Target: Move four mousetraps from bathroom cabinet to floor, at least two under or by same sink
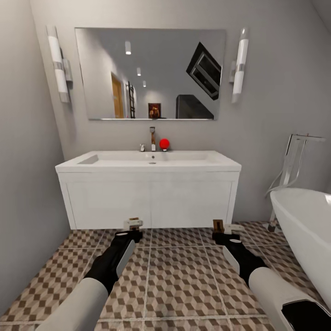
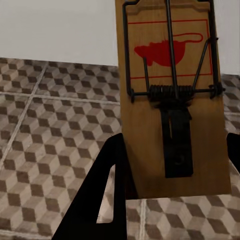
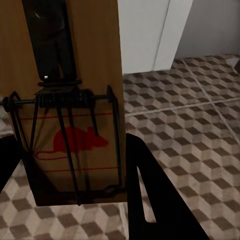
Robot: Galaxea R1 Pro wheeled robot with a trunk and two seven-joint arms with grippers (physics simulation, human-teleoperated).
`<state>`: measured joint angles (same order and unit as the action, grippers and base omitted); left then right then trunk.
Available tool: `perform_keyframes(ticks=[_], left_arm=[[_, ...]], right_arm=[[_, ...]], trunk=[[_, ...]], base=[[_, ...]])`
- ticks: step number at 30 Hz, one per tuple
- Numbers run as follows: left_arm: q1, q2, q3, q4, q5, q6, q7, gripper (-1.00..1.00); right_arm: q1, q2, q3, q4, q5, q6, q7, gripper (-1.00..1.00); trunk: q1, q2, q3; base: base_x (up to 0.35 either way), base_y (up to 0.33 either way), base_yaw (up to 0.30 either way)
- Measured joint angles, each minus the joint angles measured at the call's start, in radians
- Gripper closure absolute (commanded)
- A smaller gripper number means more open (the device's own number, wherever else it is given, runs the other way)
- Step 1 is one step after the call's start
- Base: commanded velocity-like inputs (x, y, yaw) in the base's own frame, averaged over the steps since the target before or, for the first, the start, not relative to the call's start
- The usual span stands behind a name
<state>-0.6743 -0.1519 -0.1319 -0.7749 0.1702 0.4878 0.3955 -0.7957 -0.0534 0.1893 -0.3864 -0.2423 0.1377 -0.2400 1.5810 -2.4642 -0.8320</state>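
White forearms, black wrists, black end effectors

two mousetraps [image 1: 134,223] [image 1: 226,227], one sink [image 1: 148,162], one bathtub [image 1: 305,230]

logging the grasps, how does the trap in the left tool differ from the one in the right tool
The left mousetrap is held with its red mouse print away from the left tool; the right mousetrap has the print nearest the right tool. The left one looks dim, the right one slightly darker. Both are wooden with wire springs, held low over the bathroom floor before the vanity.
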Motion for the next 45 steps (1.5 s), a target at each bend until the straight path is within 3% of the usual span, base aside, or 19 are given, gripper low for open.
perform_keyframes(ticks=[5, 14, 21, 27, 34, 45], left_arm=[[0.0, 0.002, 0.002, 0.009, -0.001, -0.002, 0.003, 1.0], [0.0, 0.007, 0.004, 0.01, -0.005, -0.003, 0.004, 1.0], [0.0, 0.037, 0.025, 0.014, 0.005, -0.005, 0.0, 1.0], [0.0, 0.047, 0.029, 0.068, 0.014, -0.01, -0.034, 1.0], [0.0, 0.061, 0.029, 0.092, 0.011, -0.037, -0.115, 1.0], [0.0, 0.062, 0.029, 0.095, 0.008, -0.068, -0.114, 1.0]], right_arm=[[0.0, -0.001, 0.0, 0.005, 0.0, 0.0, 0.01, 1.0], [0.0, -0.007, 0.0, 0.012, 0.0, 0.0, 0.024, 1.0], [0.0, -0.006, 0.0, 0.019, -0.002, -0.003, 0.025, 1.0], [0.001, -0.006, 0.0, 0.051, 0.002, -0.011, 0.034, 1.0], [0.0, -0.01, 0.0, 0.059, 0.004, -0.012, 0.104, 1.0], [0.0, -0.013, 0.0, 0.059, 0.005, -0.005, 0.116, 1.0]], trunk=[[0.019, -0.035, -0.016], [0.023, -0.037, -0.05], [0.027, -0.039, -0.078], [0.029, -0.04, -0.101], [0.032, -0.042, -0.128], [0.037, -0.045, -0.17]], base=[[0.0, 0.0, 0.0], [0.0, 0.0, 0.0], [0.0, 0.0, 0.0], [0.0, 0.0, 0.0], [0.0, 0.0, 0.0], [0.0, 0.0, 0.0]])
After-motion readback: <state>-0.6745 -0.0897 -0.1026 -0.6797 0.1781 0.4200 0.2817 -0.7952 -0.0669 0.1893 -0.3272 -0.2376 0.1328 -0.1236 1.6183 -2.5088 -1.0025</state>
